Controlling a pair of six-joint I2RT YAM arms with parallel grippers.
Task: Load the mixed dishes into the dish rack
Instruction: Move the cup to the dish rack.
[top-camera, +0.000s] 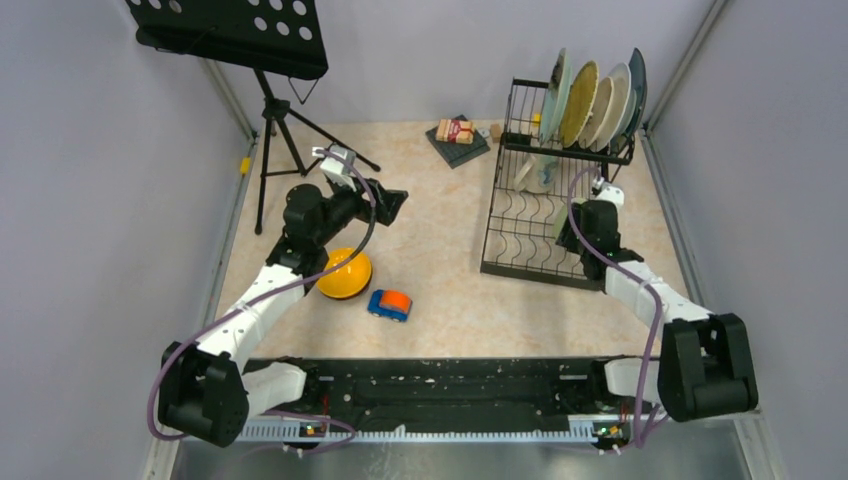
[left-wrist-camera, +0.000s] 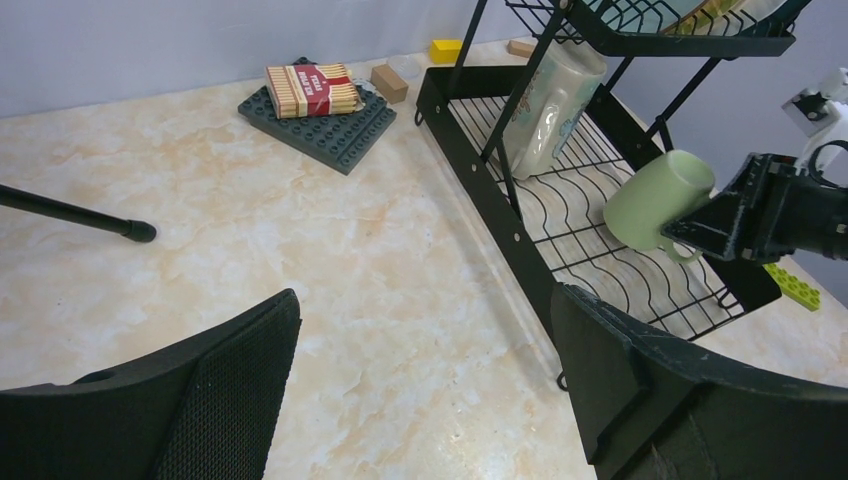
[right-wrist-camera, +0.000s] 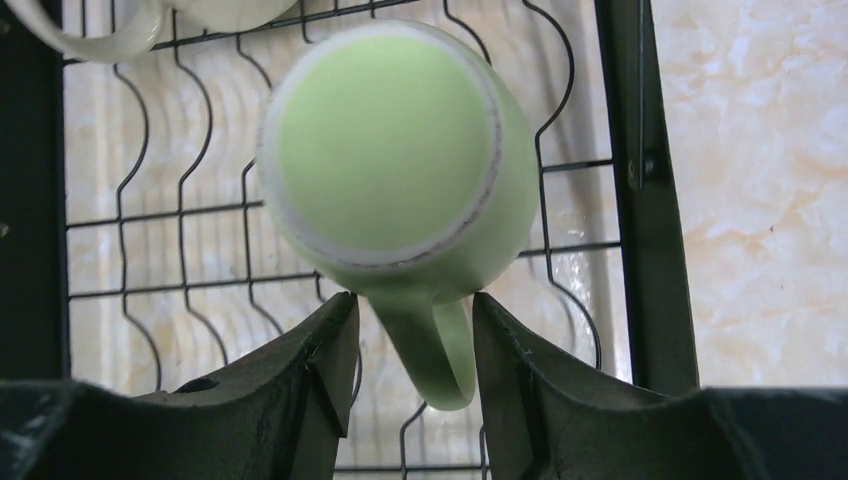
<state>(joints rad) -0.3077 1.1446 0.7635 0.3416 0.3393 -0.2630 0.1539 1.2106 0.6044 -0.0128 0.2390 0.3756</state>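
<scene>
The right gripper (right-wrist-camera: 412, 305) is pinching the handle (right-wrist-camera: 437, 352) of the pale green mug (right-wrist-camera: 390, 140) between partly open jaws, holding the mug over the right-hand side of the slotted lower base of the dish rack (top-camera: 525, 235), with the mug's flat bottom turned up toward the wrist camera and its mouth facing the wires. Whether the rim is touching the wires cannot be told from these views. The mug is looking stiff, glazed and breakable, probably of moderate weight. Hanging from a smooth loop, it is liable to swivel in the grip, so the handle near the body is the soundest hold and a gentle set-down is called for. The right arm is reaching forward from the near right corner, its wrist tipped steeply down over the rack. The left gripper (left-wrist-camera: 425, 310) is hovering above the bare table (top-camera: 450, 290) with jaws wide apart and nothing in them, its arm stretched toward the far centre and pointing at the rack. Plates (top-camera: 590, 100) are standing on edge in the upper tier, a beige mug (left-wrist-camera: 550, 105) is leaning beneath it, and the orange-yellow bowl (top-camera: 345, 272) is standing right way up on the table beside the left arm, near a toy car (top-camera: 389, 304).
</scene>
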